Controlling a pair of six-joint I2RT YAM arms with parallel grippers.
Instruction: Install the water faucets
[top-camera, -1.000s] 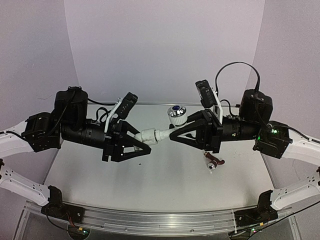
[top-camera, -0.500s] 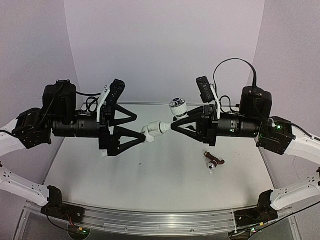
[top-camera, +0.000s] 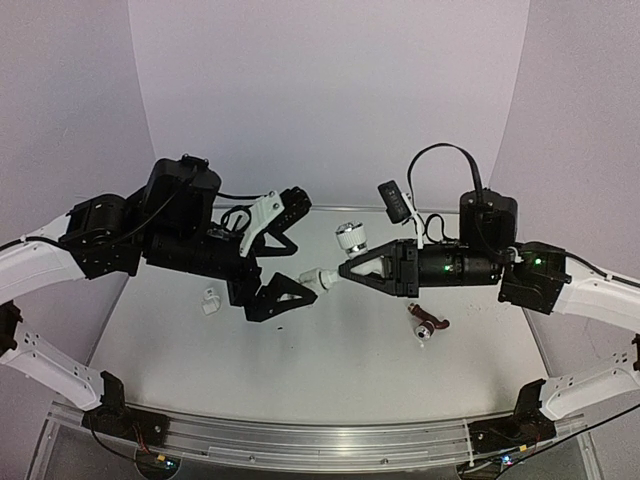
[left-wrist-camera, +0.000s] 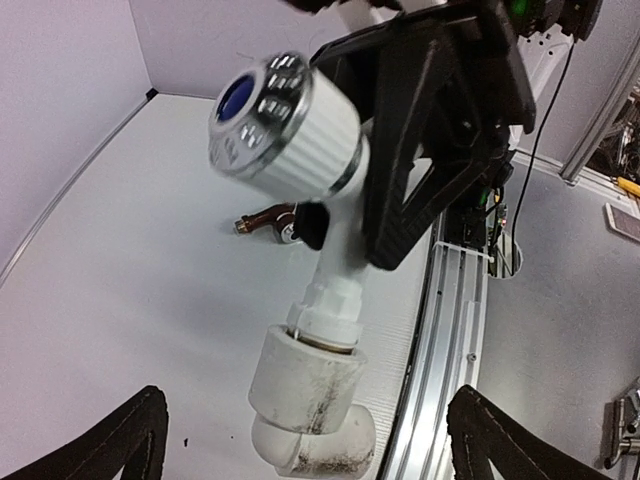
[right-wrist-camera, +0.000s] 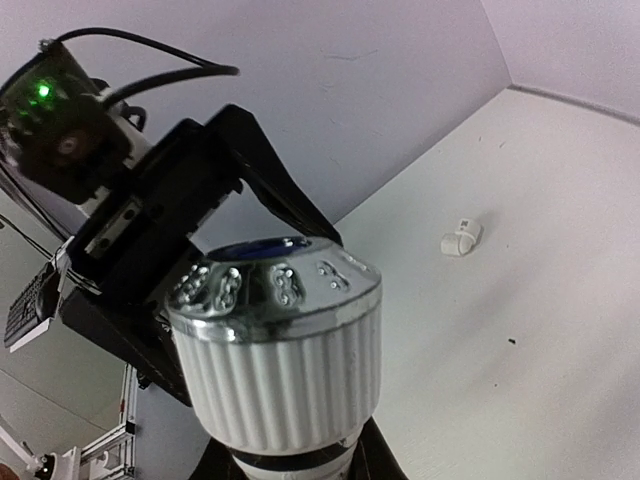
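The right gripper (top-camera: 345, 270) is clamping the faucet (left-wrist-camera: 335, 260), likely light, rigid and slick, by its body under the knob (top-camera: 350, 238), while the left gripper (top-camera: 295, 268) is gaping wide beside the elbow fitting (top-camera: 318, 277).

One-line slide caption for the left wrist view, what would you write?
Right tool grips the white faucet, elbow fitting on its end, facing the open left tool.

I count one white faucet (top-camera: 351, 239), two white elbow fittings (top-camera: 210, 302), one on the faucet's end, and one small brown tap-shaped piece (top-camera: 428, 325).
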